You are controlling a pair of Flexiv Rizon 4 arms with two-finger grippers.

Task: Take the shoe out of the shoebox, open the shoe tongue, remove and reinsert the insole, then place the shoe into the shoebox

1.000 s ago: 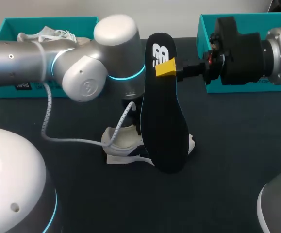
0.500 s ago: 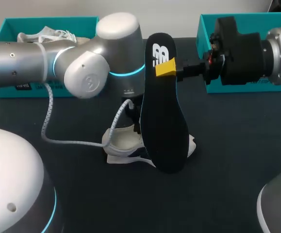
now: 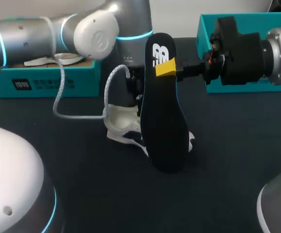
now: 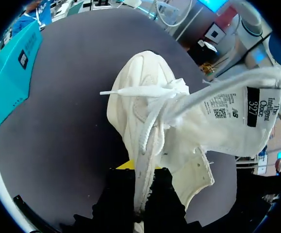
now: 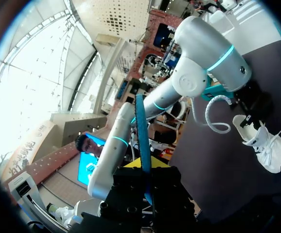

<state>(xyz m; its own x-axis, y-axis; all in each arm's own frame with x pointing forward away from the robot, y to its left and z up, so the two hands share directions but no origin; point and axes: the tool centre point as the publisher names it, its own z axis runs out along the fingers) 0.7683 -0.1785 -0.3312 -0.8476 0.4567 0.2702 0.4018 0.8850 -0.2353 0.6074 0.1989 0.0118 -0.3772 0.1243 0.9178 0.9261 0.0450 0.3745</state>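
In the head view a black insole (image 3: 164, 121) stands upright over the middle of the table, my right gripper (image 3: 167, 68) shut on its upper edge. Behind it a white shoe (image 3: 123, 127) hangs tilted just above the dark tabletop. My left gripper (image 3: 135, 97) is shut on its upper edge, partly hidden by the insole. The left wrist view shows that gripper (image 4: 142, 174) pinching the shoe (image 4: 145, 97) by the eyelet edge, the labelled tongue (image 4: 237, 121) folded out beside it. In the right wrist view the insole (image 5: 141, 131) sits edge-on in the right gripper (image 5: 145, 167), the shoe (image 5: 265, 144) beyond it.
A teal shoebox (image 3: 48, 82) stands at the back left with pale contents (image 3: 53, 59) inside. A second teal box (image 3: 204, 29) stands at the back right behind my right arm. A white cable (image 3: 62, 97) loops down from the left arm near the shoe.
My left gripper has shut on the shoe's edge, and the left arm has risen and drawn back, lifting and tilting the shoe. The right arm and insole have not moved.
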